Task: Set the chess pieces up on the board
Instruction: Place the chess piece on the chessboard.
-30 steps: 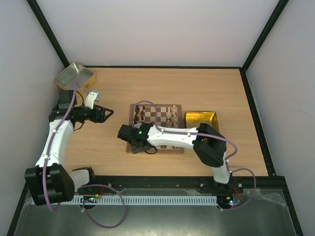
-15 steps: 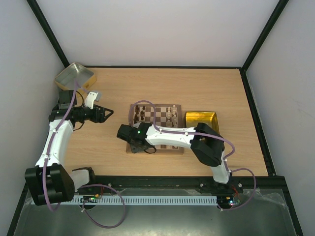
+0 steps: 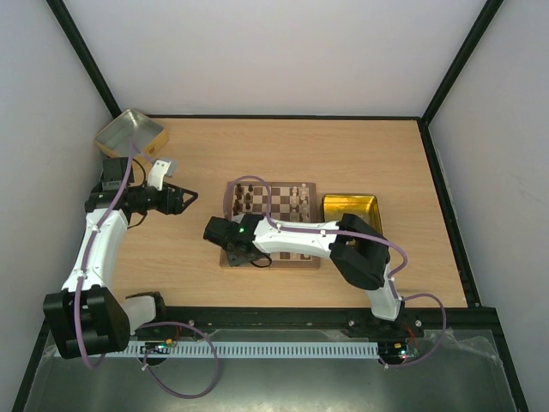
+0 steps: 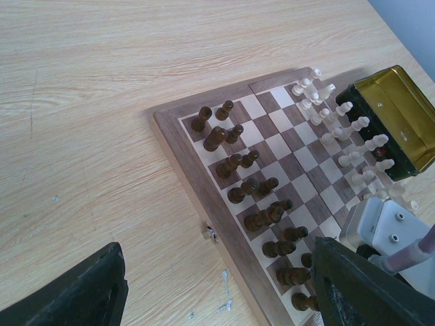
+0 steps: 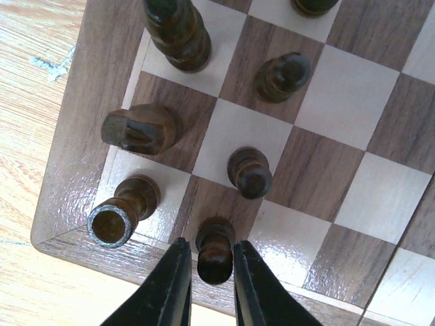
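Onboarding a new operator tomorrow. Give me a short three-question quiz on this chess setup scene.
1. True or false: the left gripper holds a chess piece.
2. What stands between the right gripper's fingers? A) a dark piece B) a pale piece C) nothing
3. What sits on the table beside the board's pale-piece side?
Key: 1 false; 2 A; 3 the gold tray.

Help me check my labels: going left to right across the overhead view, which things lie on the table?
Metal tin → chessboard → gold tray.
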`<state>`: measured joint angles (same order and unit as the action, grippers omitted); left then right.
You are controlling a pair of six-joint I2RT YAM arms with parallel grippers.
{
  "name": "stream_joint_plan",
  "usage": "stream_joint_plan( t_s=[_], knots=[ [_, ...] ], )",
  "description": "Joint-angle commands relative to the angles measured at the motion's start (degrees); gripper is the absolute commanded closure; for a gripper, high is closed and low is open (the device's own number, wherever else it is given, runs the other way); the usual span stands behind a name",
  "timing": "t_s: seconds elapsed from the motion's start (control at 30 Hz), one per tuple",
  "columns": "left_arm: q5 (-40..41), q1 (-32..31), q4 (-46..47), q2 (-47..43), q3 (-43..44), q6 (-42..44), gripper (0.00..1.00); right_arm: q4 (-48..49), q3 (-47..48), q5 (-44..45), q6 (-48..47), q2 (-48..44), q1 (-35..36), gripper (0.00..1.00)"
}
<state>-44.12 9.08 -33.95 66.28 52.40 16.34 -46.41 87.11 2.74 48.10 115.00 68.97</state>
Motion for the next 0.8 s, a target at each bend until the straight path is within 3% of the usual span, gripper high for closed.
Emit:
stream_joint_plan(
  t_s=[0.0,0.77],
  knots=[
    [-1.2,0.4,-0.2,-0.6,-0.4,0.8,0.26,0.3,1.5,0.6,-0.5,0.9,-0.2,0.81],
    [-0.8,0.4,0.0,-0.5,-0.5,0.8,0.26,0.5,0.3,2.8,1.8,-5.0,-0.2,0.78]
  ],
)
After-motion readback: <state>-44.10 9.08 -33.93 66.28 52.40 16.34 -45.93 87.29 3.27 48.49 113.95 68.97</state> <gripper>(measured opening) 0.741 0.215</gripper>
